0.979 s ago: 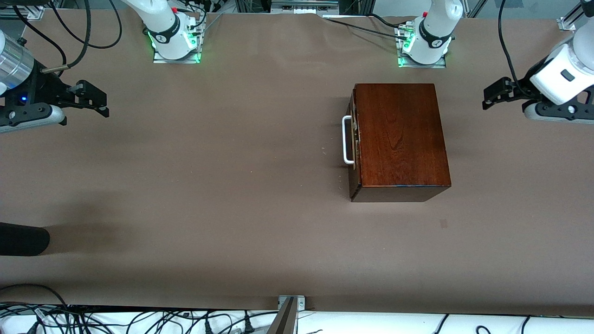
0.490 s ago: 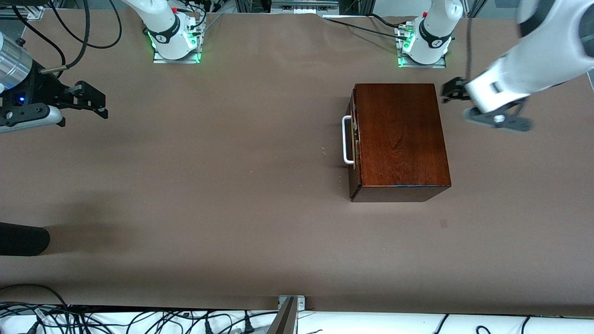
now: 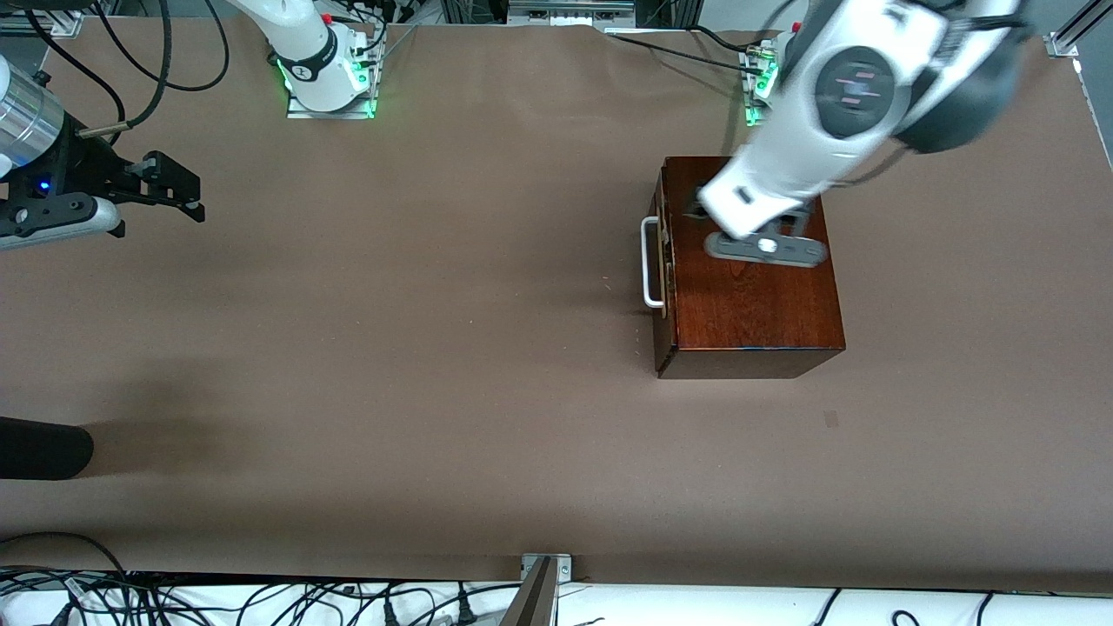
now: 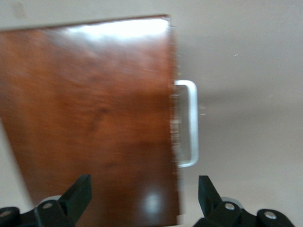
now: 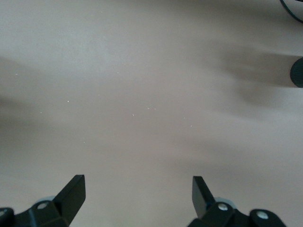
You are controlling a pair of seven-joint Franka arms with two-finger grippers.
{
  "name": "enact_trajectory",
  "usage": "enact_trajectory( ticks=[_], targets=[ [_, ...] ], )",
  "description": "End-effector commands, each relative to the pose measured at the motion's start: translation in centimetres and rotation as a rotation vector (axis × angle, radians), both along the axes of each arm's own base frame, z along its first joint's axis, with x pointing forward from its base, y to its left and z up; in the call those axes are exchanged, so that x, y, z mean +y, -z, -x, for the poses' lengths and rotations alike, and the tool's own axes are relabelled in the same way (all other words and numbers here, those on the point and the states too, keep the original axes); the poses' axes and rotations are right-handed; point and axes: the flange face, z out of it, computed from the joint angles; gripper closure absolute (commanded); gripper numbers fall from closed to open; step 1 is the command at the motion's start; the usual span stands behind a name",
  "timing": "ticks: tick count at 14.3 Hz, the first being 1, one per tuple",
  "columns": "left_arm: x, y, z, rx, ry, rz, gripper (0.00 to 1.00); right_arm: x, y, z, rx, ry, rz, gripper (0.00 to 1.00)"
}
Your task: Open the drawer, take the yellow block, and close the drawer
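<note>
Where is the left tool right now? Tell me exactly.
The left tool, open, hangs over the wooden box, above the top's part farthest from the front camera, near the closed drawer's white handle. In the left wrist view its fingers frame the box's edge.

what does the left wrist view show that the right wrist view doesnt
Only the left wrist view shows the wooden box and the drawer, shut, with its white handle, under the open left gripper. Only the right wrist view shows a dark round object at its edge, off to the side of the open right gripper. Both show the brown table. Neither shows the yellow block.
</note>
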Motion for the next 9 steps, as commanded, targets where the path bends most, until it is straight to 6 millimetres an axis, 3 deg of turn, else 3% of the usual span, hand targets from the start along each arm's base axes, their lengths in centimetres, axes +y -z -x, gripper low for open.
enact_trajectory(
  ticks=[1, 3, 5, 9],
  targets=[
    [-6.4, 3.4, 1.1, -0.046, -0.088, -0.065, 0.00, 0.0, -0.4, 0.2, -0.004, -0.009, 0.005, 0.00],
    [-10.4, 6.3, 3.1, -0.090, -0.088, -0.149, 0.00, 0.0, -0.4, 0.2, -0.005, -0.009, 0.004, 0.00],
    [-12.6, 9.2, 4.4, -0.100, -0.075, -0.196, 0.00, -0.3, -0.3, 0.1, -0.005, -0.008, 0.011, 0.00],
    [-13.4, 14.3, 5.3, -0.121, 0.035, -0.320, 0.00, -0.1, -0.3, 0.2, -0.006, -0.009, 0.006, 0.00]
  ],
)
